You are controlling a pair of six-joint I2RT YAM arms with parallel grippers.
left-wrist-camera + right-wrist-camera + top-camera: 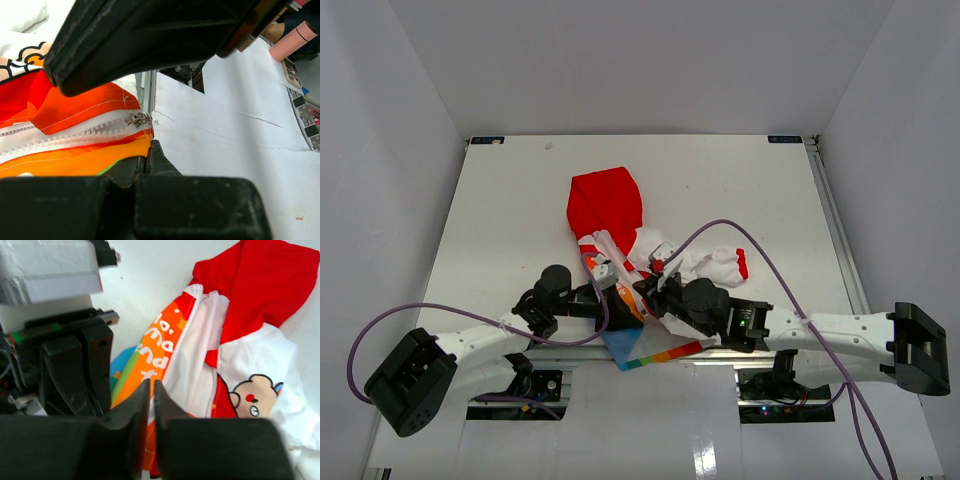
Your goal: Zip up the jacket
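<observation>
**Jacket lies hood-far, both tools closed at its hem end**

From above, the jacket (612,210) lies on the white surface (510,200) with its long axis running from far to near. The red hood points away from the arm bases. The rainbow hem strip sits at the near edge, skewed toward the right. One white sleeve with a red cuff (741,265) trails off to the right. The left tool (608,272) and right tool (653,285) meet over the lower front, close together.

Only the left wrist camera shows the metal zipper slider (138,119). It is small and silvery, and it lies at the hem end just above the tool's tips, with white toothed tape running left from it between glossy orange folds. The left tool's fingers are pressed together, and the lower orange fold runs right into their tips, apparently nipped there.

The right wrist camera shows the prints. These are a cartoon bear (252,395) on soft white cloth and white lettering on an orange panel (167,347), with the pale zipper line (192,340) climbing toward the hood. The right tool's black fingers are pressed together above the orange panel. I cannot tell whether they catch any cloth.
</observation>
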